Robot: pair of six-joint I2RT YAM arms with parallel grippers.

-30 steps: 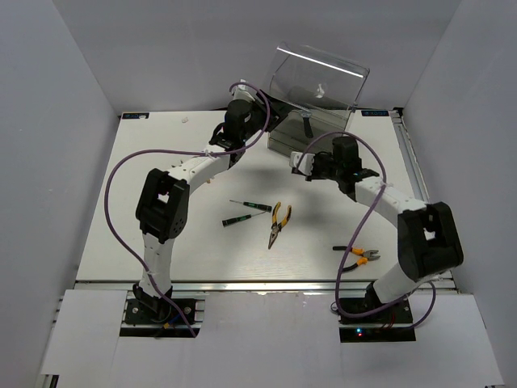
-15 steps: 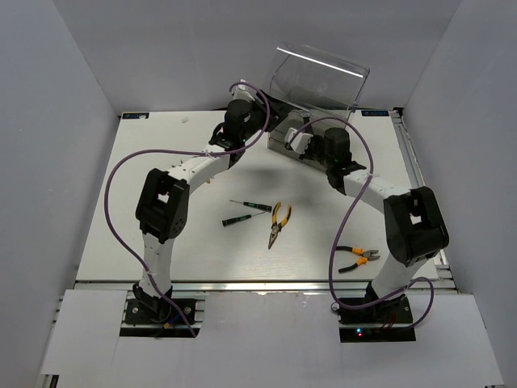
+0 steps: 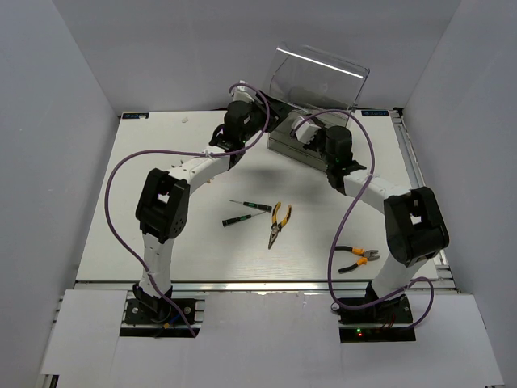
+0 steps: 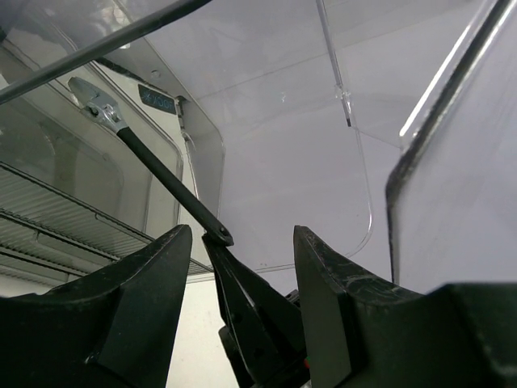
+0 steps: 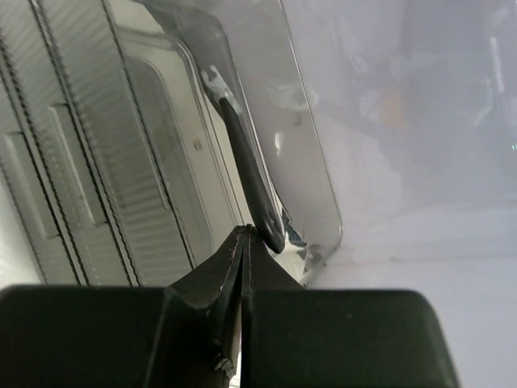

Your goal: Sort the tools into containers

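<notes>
White table [image 3: 194,259], pale grey walls [image 3: 56,162] on three sides

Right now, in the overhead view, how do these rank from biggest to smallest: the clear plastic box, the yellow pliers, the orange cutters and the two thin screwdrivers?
1. The clear plastic box, by far.
2. The yellow pliers and the orange cutters look about alike, so I won't rank them.
3. The longer screwdriver.
4. The shorter screwdriver.

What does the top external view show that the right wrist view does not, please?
Only the top external view shows the two screwdrivers, the yellow-handled pliers and the orange-handled cutters lying on the table. Only the right wrist view shows the wrench on the clear plastic of the container, with the right end effector shut at its handle end. Both show that transparent container.
</notes>
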